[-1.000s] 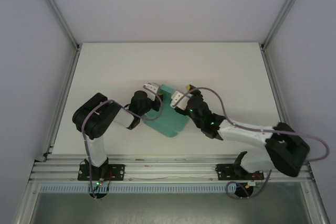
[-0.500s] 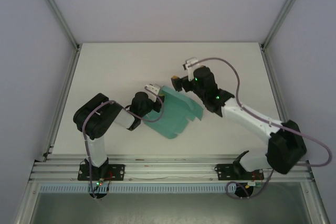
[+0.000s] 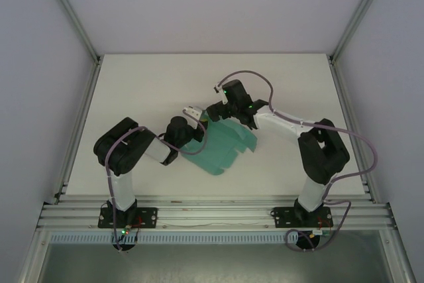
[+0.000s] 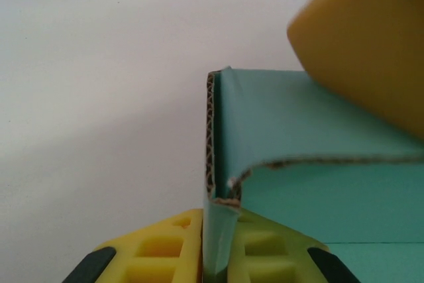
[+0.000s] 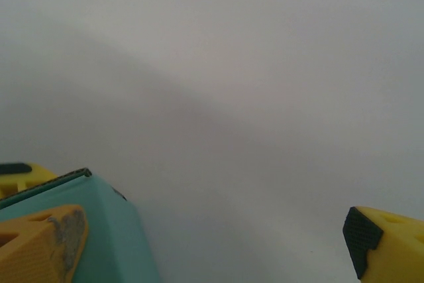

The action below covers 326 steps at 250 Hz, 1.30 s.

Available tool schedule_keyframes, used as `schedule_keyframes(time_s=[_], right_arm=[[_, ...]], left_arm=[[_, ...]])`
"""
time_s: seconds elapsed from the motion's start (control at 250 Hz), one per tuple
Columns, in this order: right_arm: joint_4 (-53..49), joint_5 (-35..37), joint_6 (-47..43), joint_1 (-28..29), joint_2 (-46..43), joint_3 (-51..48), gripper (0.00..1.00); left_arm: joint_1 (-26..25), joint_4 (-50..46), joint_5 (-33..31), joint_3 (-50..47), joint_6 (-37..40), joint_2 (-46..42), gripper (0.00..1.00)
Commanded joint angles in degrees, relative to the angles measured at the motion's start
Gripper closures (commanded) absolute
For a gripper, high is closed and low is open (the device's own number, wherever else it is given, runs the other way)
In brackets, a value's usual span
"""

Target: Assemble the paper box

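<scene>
Left gripper (image 4: 215, 256): jaws pinching an upright corrugated wall of the teal-green die-cut card paper box (image 3: 222, 145).
Box progress: lies mid white tabletop (image 3: 132, 84), mostly flat. One wall raised, other flaps not yet folded; early stage, I judge.
Right gripper (image 5: 212, 230): jaws spread wide, one finger against the box's far edge.
Room: bare tabletop all round, its edges well apart from the box.

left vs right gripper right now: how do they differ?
The left gripper is shut on a raised wall of the paper box. The right gripper is wide open and grips nothing. The left reaches in from the box's left side. The right is at its far edge, one finger over the card. Both have yellow fingers.
</scene>
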Motion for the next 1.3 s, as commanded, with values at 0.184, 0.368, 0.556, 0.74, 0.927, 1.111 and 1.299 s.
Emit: schedule_keyframes(time_s=[0.184, 0.368, 0.556, 0.74, 0.927, 1.111, 1.299], right_arm=[[-1.0, -5.1, -4.6, -0.1, 0.8, -5.3, 0.05], [-1.4, -4.8, -5.3, -0.1, 1.5, -6.5, 0.06], [-1.8, -5.6, -4.2, -0.1, 1.4, -6.2, 0.07], [-0.9, -0.9, 1.8, -0.2, -2.6, -8.5, 0.05], [-2.2, 4.4, 6.1, -0.5, -14.3, -12.6, 0.01], [-7.8, 9.1, 8.1, -0.9, -27.5, -16.2, 0.0], [-7.7, 9.2, 7.5, -1.0, -37.4, -21.6, 0.0]], left_arm=[[-0.3, 0.0, -1.1, 0.5, -0.6, 1.0, 0.79], [-0.3, -2.0, -1.2, 2.7, -0.5, 1.0, 0.74], [-0.3, -2.0, -5.3, 4.5, -1.5, 3.7, 0.88], [-0.3, -1.1, -10.0, 3.4, -3.3, 3.3, 1.0], [-0.1, -8.0, -13.9, 2.4, -6.8, -2.5, 1.0], [-0.1, -17.6, -19.7, 2.7, -10.7, -8.8, 1.0], [-0.1, -27.4, -21.4, 4.1, -13.4, -13.2, 1.0]])
